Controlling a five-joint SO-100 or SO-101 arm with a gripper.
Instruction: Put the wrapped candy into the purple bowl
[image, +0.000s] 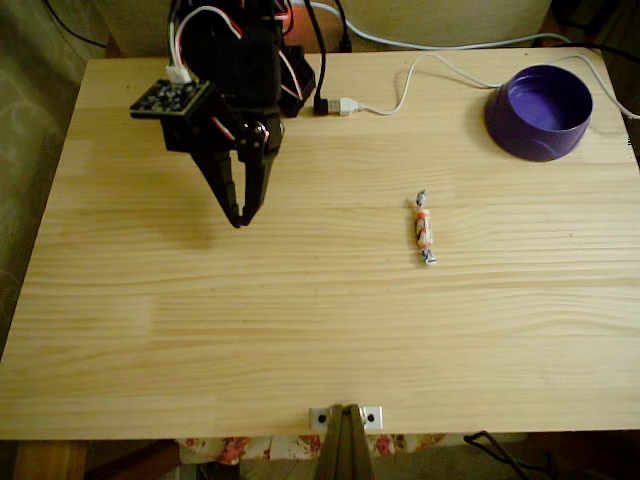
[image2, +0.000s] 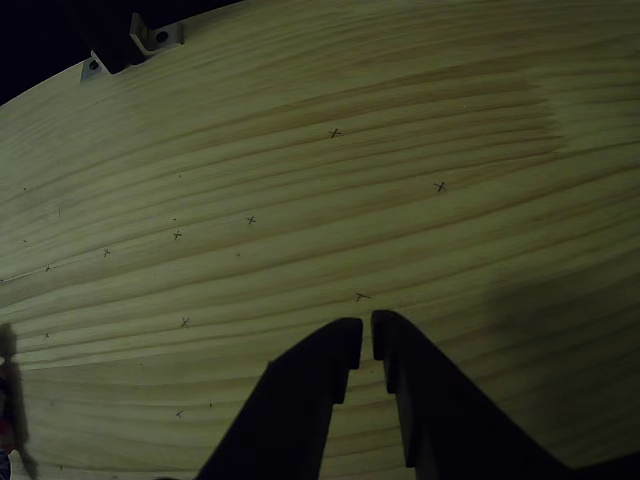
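Wrapped candy (image: 424, 229) markings too small to read.

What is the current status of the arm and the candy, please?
Gripper shut, empty, over bare table at left in the fixed view. Wrapped candy lying mid-table, untouched. Purple bowl empty, far right corner. White USB cable by bowl, off the direct path.

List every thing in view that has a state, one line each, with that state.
gripper: shut or nearly so, empty, fingers close together above bare table
wrapped candy: lying flat on the table, untouched, apart from the gripper
purple bowl: upright, empty, at the table's far right corner in the fixed view
USB cable: plugged together, lying on the table
table: flat, pencil crosses marked on it
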